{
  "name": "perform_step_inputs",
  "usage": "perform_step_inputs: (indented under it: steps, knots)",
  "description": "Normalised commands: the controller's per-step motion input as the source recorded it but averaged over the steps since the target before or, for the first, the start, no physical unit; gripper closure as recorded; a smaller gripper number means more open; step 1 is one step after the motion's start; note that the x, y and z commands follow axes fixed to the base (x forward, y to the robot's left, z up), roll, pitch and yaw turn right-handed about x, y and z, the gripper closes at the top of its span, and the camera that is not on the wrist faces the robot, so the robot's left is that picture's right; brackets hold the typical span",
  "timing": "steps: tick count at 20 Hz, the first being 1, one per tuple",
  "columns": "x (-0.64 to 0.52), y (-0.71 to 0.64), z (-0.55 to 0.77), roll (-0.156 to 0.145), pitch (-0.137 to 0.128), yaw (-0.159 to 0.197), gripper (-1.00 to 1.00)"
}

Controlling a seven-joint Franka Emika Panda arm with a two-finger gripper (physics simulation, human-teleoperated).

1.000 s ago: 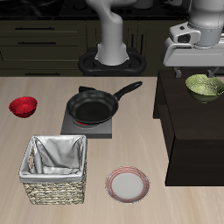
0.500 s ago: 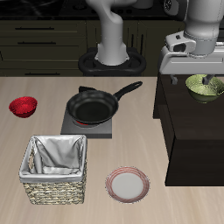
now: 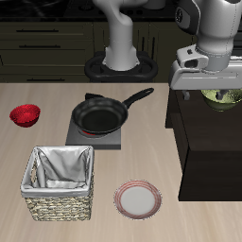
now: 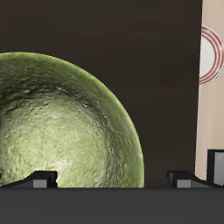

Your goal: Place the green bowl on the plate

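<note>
The green bowl stands on the dark cabinet top, partly hidden behind my gripper. In the wrist view the bowl fills the lower left of the picture, with its pale speckled inside showing. My gripper is open just above it: one fingertip is over the bowl's inside and the other is outside its rim. It holds nothing. The plate, with a pinkish-red rim and white centre, lies on the table near the front edge. It also shows in the wrist view.
A black frying pan sits on a grey burner mid-table. A red bowl is at the far side of the table from the cabinet. A wicker basket with a white cloth stands beside the plate.
My gripper has come down and a little forward over the green bowl and now covers part of it. The bowl and plate have not moved.
</note>
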Motion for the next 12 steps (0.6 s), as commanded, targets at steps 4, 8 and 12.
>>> perform_step_inputs:
  steps: [4,8,12]
  knots:
    - [-0.1,-0.03,-0.08,0.02,-0.007,0.006,1.0]
    - [-0.15,0.08,0.17,0.046,-0.053,0.025,1.0]
    - [-0.05,-0.07,0.17,0.009,-0.041,0.006,1.0]
